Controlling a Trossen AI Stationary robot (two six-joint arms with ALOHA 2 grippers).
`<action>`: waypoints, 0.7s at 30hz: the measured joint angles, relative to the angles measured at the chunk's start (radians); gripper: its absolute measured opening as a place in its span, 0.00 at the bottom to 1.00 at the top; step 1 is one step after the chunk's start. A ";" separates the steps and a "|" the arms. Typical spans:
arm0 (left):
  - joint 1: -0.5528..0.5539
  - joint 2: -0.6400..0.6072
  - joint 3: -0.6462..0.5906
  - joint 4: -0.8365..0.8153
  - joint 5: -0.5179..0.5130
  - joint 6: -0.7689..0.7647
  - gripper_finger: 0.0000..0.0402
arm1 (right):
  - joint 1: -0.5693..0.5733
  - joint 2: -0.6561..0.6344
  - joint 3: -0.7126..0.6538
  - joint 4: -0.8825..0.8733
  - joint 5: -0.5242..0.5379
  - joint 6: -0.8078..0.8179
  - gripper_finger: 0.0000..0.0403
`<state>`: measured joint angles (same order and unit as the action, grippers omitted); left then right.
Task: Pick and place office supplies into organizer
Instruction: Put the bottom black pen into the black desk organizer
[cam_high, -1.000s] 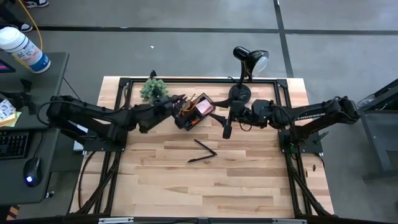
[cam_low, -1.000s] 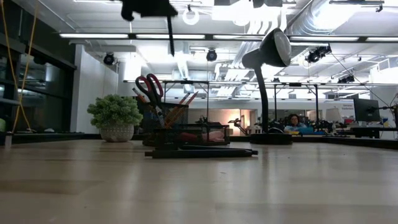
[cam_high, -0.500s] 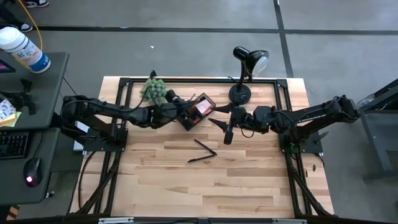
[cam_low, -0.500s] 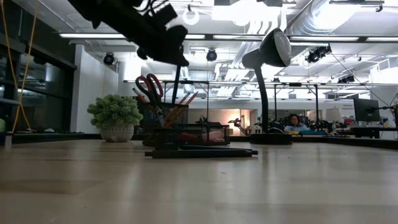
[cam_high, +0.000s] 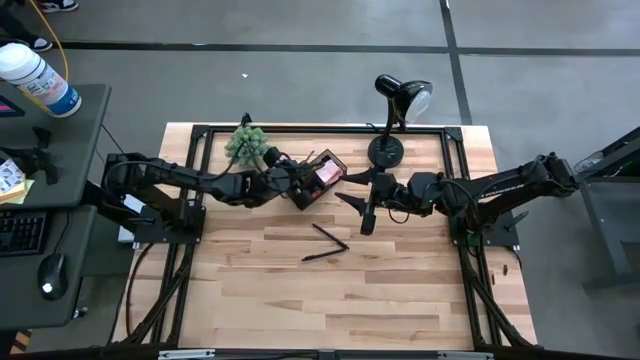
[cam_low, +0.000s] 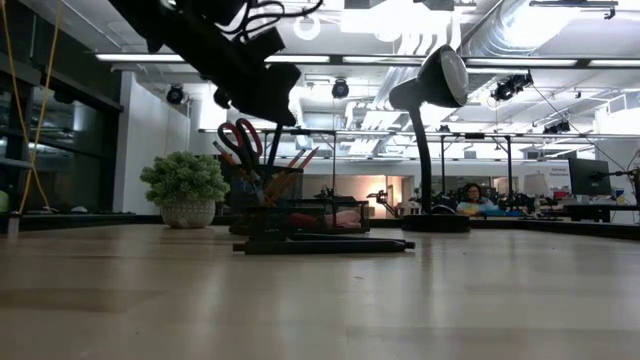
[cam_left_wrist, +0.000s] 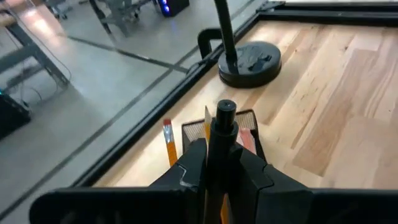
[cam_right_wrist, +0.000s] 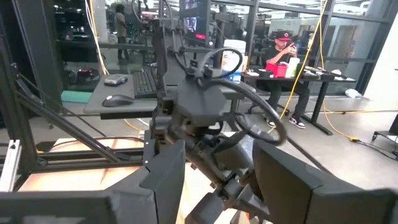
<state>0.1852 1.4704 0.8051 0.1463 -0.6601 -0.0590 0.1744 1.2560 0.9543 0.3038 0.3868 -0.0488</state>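
We're over the organizer (cam_high: 318, 178) now, at the far side of the counter (cam_high: 400, 290) between the small plant (cam_high: 246, 144) and the desk lamp's base (cam_high: 386, 152). The left hand (cam_left_wrist: 214, 163) is pinching a black pen (cam_left_wrist: 222, 134) between its fingers, and it hangs right above the caddy with the pen's free end aimed down at the compartments. In the left wrist view we see an orange pencil (cam_left_wrist: 169, 142) standing beside the pen, already in the caddy, and the red-handled scissors (cam_low: 240, 140) stick up out of it in the low view.

To do this step well, we judge the pen wants to stay close to upright, its tip centred over an open slot and clear of the pencil and scissor handles. Then a straight drop, letting go only once the tip is inside the rim, so it doesn't tip out over the wall.

The pen's long axis runs along the hand's reach, steeply down toward the caddy; how far off vertical, we can't tell.

The right hand (cam_high: 352, 198) sits spread and holding nothing, just beside the organizer on the lamp side. Two more black pens (cam_high: 326, 243) lie crossed in a shallow V on the counter, nearer us and well apart from the caddy, long axes flat on the wood.
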 joint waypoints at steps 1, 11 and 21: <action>0.006 0.000 0.000 -0.009 0.012 -0.010 0.08 | 0.000 0.000 0.000 0.000 0.000 0.000 0.45; 0.094 0.000 0.000 -0.037 0.125 -0.078 0.08 | 0.008 0.000 0.000 0.000 -0.008 0.000 0.45; 0.096 0.000 0.000 -0.034 0.154 -0.077 0.08 | 0.010 0.000 0.000 -0.001 -0.023 0.007 0.45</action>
<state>0.2813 1.4704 0.8051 0.1119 -0.5062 -0.1362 0.1844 1.2564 0.9543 0.3031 0.3643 -0.0417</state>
